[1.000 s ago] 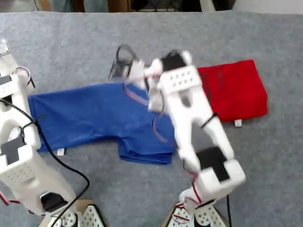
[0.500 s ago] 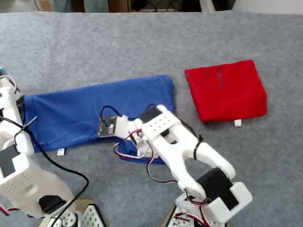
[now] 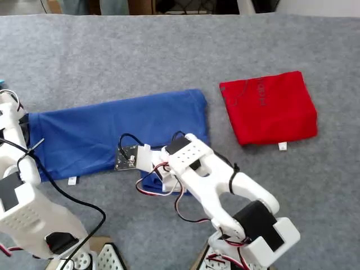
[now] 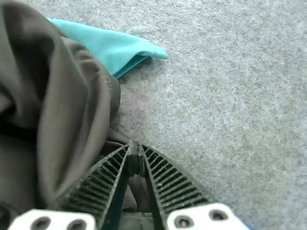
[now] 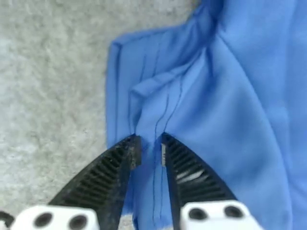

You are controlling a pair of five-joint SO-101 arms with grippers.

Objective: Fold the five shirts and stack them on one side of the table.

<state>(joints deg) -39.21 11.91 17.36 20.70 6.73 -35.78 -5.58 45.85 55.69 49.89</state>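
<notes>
A blue shirt lies spread across the left and middle of the grey table. A folded red shirt rests at the right. My right arm hangs low over the blue shirt's near sleeve. My right gripper is slightly open around a fold of the blue sleeve by its hem. At the table's left edge stands my left arm. My left gripper is shut on a dark brown shirt, with a teal shirt lying just beyond it.
Bare grey felt runs along the far side of the table and between the blue and red shirts. A black cable loops from the left arm across the near left. The arm bases stand at the near edge.
My right arm swung from the blue shirt's far edge down to its near sleeve and lowered onto it. The left arm shifted slightly left early on and then kept still.
</notes>
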